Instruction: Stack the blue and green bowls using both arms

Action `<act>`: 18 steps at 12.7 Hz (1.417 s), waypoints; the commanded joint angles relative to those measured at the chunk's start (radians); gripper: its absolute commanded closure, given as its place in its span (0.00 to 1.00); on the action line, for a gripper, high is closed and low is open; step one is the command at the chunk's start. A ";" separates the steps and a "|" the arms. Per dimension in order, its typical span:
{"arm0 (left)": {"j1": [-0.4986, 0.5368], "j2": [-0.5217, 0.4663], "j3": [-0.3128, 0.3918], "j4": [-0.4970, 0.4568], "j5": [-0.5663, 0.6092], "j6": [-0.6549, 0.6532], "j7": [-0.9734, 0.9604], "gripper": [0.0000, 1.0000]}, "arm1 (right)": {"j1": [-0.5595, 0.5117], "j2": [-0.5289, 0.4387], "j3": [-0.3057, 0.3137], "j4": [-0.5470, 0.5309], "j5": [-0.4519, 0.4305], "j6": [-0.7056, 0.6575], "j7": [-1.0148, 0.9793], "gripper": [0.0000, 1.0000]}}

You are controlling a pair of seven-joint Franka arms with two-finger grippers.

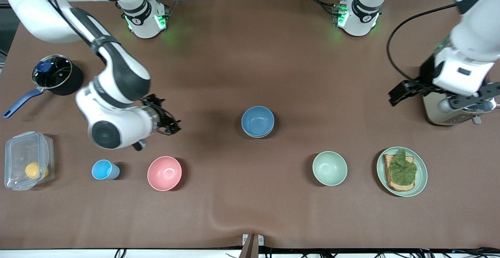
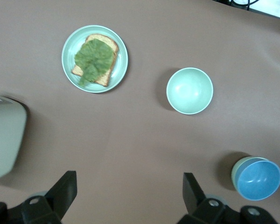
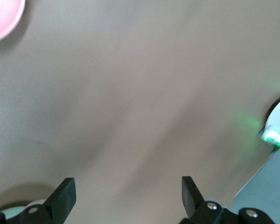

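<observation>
I see the blue bowl (image 1: 257, 121) nested in the green bowl (image 2: 239, 166) mid-table; my left gripper (image 2: 126, 198) and right gripper (image 3: 126, 198) hover spread, empty, the mint bowl (image 1: 329, 168) at the stack's four o'clock.

1. Four bowls: the blue bowl (image 1: 257, 120) nested in the green bowl (image 2: 238, 167), one pale mint bowl (image 1: 329, 168), one pink bowl (image 1: 164, 173)
2. One light-blue cup (image 1: 104, 170)
3. One green plate (image 1: 420, 180) carrying one toast (image 1: 399, 172)
4. One lidded pot (image 1: 52, 74)
5. One clear container (image 1: 26, 160)
6. One toaster (image 1: 445, 111)
7. Two grippers: left gripper (image 2: 128, 191), right gripper (image 3: 128, 193)
</observation>
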 commanded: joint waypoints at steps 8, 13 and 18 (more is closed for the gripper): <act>-0.018 -0.054 0.089 0.007 -0.020 -0.113 0.237 0.00 | 0.070 -0.261 -0.497 0.013 0.162 -0.121 -0.855 0.00; -0.019 -0.067 0.089 -0.001 -0.019 -0.127 0.254 0.00 | 0.165 -0.327 -0.718 0.012 0.204 -0.102 -1.047 0.00; -0.016 -0.068 0.089 -0.004 -0.019 -0.133 0.264 0.00 | 0.190 -0.472 -0.810 -0.003 0.260 0.019 -1.177 0.00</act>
